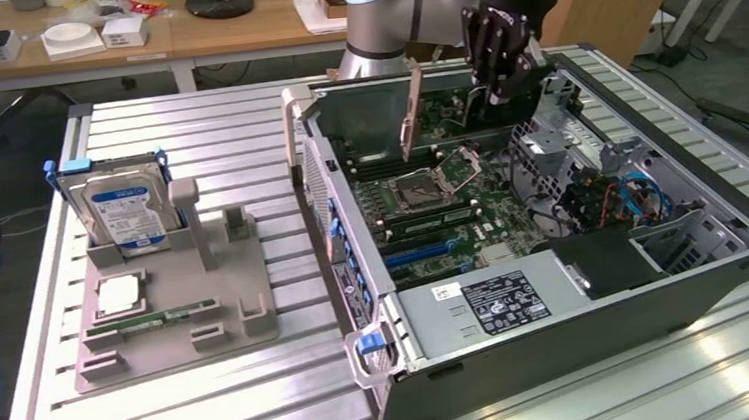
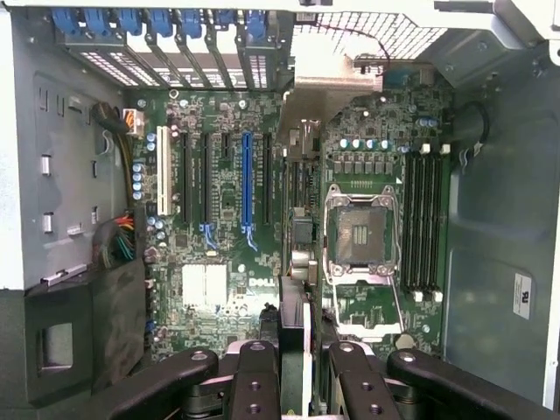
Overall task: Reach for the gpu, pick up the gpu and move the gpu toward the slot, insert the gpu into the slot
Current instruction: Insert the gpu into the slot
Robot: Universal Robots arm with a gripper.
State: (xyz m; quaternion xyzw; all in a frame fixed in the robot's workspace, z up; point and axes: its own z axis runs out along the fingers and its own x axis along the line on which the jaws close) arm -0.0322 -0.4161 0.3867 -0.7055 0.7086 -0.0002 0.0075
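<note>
- Over the open computer case (image 1: 600,343), the gripper (image 1: 498,75) hangs above the far end of the motherboard (image 1: 481,197), near 12 o'clock of the case in the exterior view.
- Its fingers (image 2: 255,376) are drawn in on the gpu (image 2: 299,254), which stands on edge between them. The jaws look clamped onto the card, with no slack to be seen.
- The gpu is in the air, clear of the board. Its silver bracket (image 2: 337,87) points toward the row of blue rear clips (image 2: 157,22).
- The slot (image 2: 247,188) is the long blue connector on the board, and nothing sits in it.
- In the exterior view the slot lies at about 7 o'clock from the gripper, lower down and closer to the power supply (image 1: 489,301).
- The relation that counts: the card's long axis runs parallel to the slot's, with the bracket at the matching end. The card is offset sideways, though, over the strip between the slot and the processor socket (image 2: 359,236).
- By my reading the heading is matched, but the card is neither over the slot nor seated.
</note>
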